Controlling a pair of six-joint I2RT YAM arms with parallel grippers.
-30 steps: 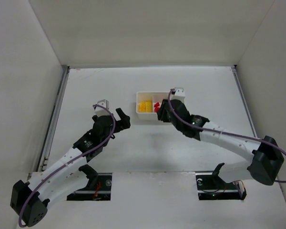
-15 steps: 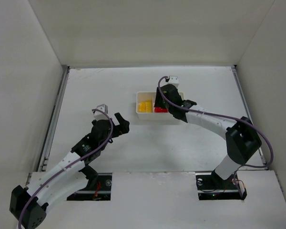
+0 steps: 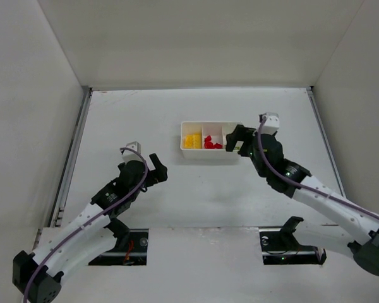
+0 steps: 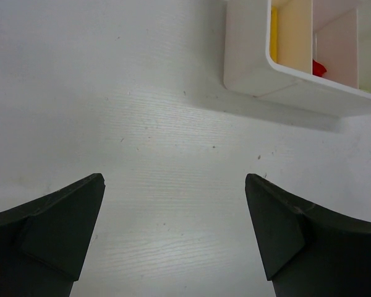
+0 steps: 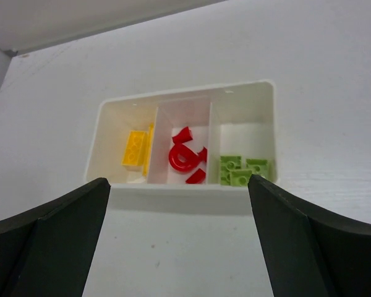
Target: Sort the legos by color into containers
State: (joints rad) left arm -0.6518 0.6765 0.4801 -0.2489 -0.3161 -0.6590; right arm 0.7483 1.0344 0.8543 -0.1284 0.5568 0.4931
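Overhead and wrist views, sorting stage. The white tray (image 3: 208, 155) lies on the table (image 3: 177, 208) toward the far middle, its three containers side by side. In the right wrist view the left compartment holds the yellow-orange legos (image 5: 135, 148), the middle one the red legos (image 5: 184, 158), a ring among smaller pieces, and the right one the pale green legos (image 5: 240, 170).

Half a second earlier the right gripper (image 3: 232, 140) was reaching over the tray's middle compartment. Now it has drawn back to above the tray's right compartment. Its jaws, which stood close together a second ago, are now spread wide with nothing between them. The right arm has also swung, and its elbow now lies low toward the near right.

The left gripper (image 3: 156, 169) has eased slightly toward the near left over the same interval. It hovers over bare table well apart from the tray, jaws wide apart and empty as before. Its wrist camera catches only the tray's near-left corner.

The tray itself has not shifted.
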